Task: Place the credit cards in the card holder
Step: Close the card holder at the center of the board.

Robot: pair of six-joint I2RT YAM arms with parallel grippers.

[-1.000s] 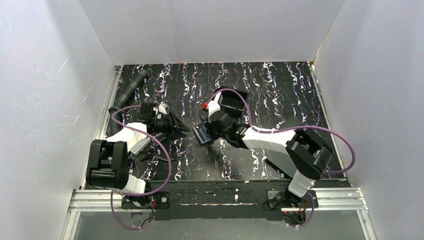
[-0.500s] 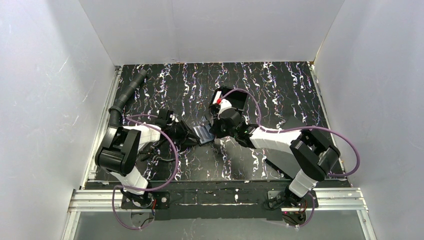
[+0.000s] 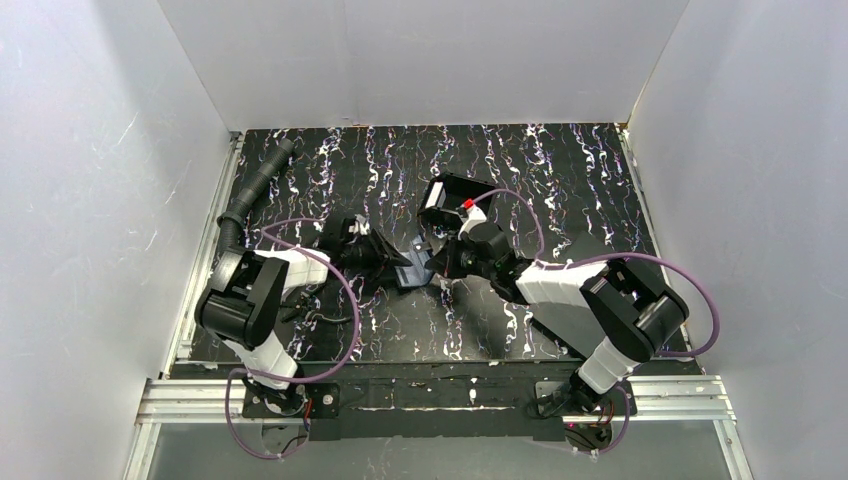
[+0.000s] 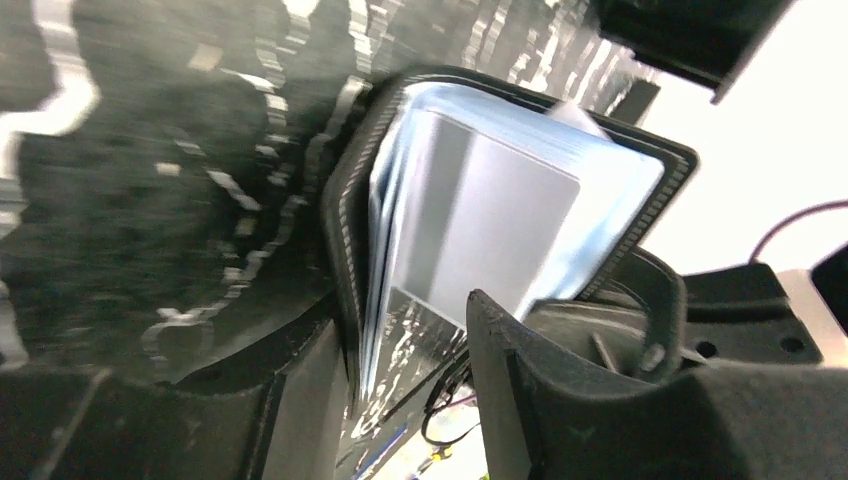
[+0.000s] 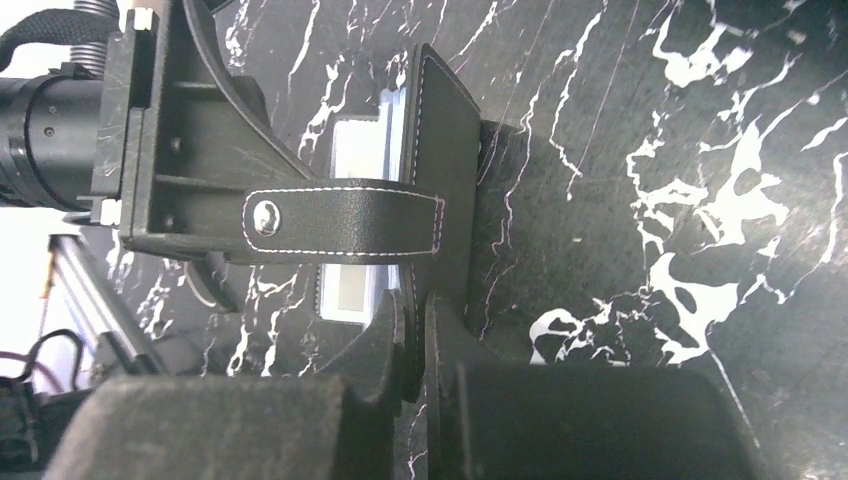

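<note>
While the right gripper (image 5: 413, 305) pinches the black cover of the card holder (image 3: 413, 268) between jaws drawn almost together, the left gripper (image 4: 400, 330) meets it from the opposite side. Its jaws are apart and the wallet's lower edge stands in the gap, close against one finger; whether that finger presses on it cannot be told. The holder sits directly ahead of both sets of fingertips, between the two claws and raised on edge above the marbled table (image 5: 700, 150). From the right claw, the cover's long edge runs straight away in line with the fingers. The pale blue pockets fan open to that claw's left, toward the other arm. The strap (image 5: 340, 218) with its snap button (image 5: 265, 217) is unfastened and drapes across the left claw's body. From the left claw, the wallet opens like a book just beyond the fingertips, showing a pale grey card face (image 4: 480, 225) in a pocket. Neither claw carries a loose card, and none shows clearly on the table; a black tray (image 3: 462, 192) lies beyond the right wrist. Both arms are equally near the holder, but only the right appears to hold it firmly. Any coming insertion likely depends on keeping the open mouth turned toward the left claw, so a card can slide in along the wallet's long axis.
</note>
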